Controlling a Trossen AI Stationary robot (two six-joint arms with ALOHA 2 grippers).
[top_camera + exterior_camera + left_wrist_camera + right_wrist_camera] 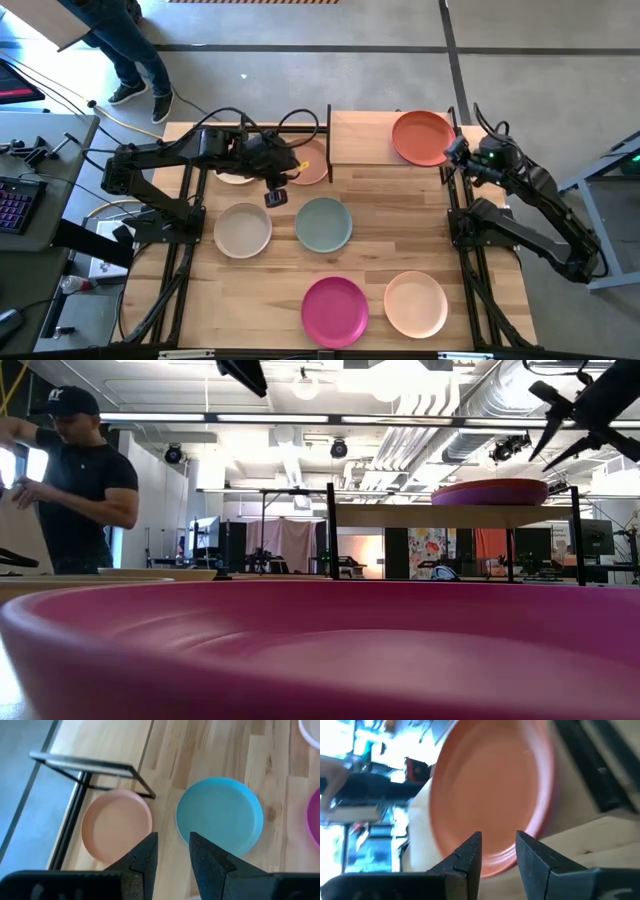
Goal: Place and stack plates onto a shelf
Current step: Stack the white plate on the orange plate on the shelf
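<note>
Rust-orange plate (pixel 422 137) sits stacked on shelf (pixel 360 138), right end. My right hand (pixel 455 152) beside its rim, fingers spread, empty. My left hand (pixel 277 196) spread, empty, off shelf's left end above peach plate (pixel 310 165). I judge peach plate next: pinch rim, lift.
</note>
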